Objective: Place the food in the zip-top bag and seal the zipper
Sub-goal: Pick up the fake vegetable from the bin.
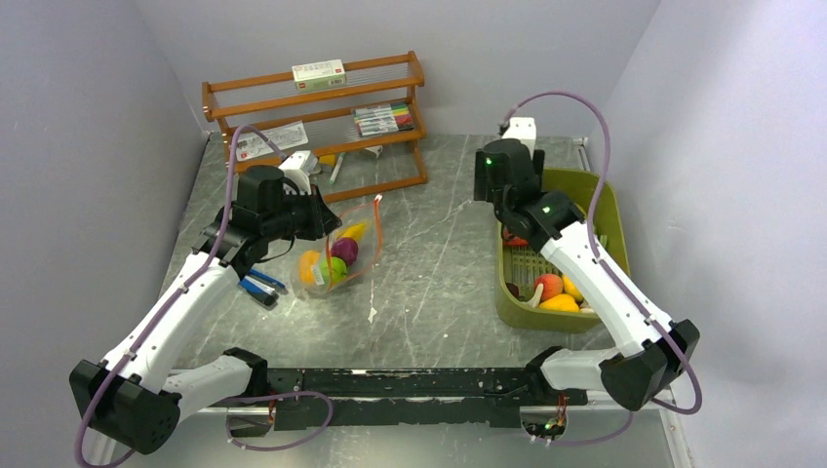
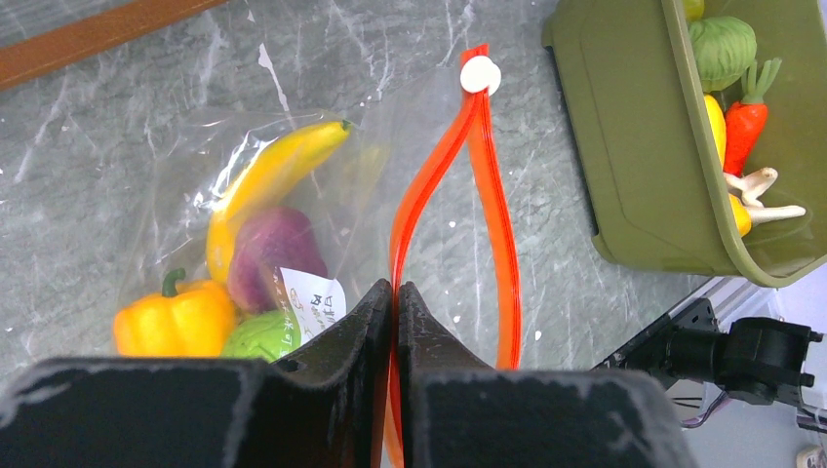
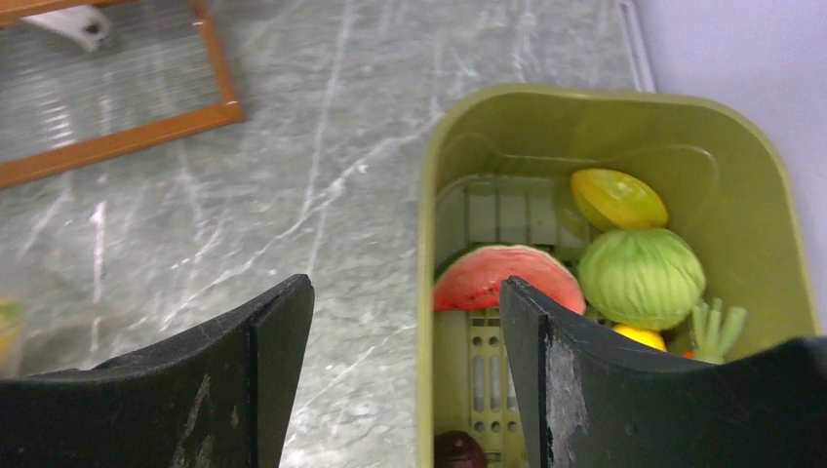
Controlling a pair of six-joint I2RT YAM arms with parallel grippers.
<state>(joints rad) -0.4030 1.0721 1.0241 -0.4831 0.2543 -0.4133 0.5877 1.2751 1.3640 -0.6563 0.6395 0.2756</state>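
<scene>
Red-orange zipper (image 2: 497, 253), yellow banana (image 2: 278, 171), olive bin (image 2: 624, 146), grey marbled table (image 2: 98, 127)

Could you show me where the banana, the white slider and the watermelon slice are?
banana (image 2: 278, 171): left wrist view, middle of its yellow curve.
white slider (image 2: 480, 74): left wrist view, centre of the round tab.
watermelon slice (image 3: 488, 273): right wrist view, on its red flesh.

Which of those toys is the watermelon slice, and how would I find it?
Find the olive-green bin on the right side of the table. Inside it, beside a round green cabbage, lies the watermelon slice. It alone is a red half-round wedge edged by dark green rind.
</scene>
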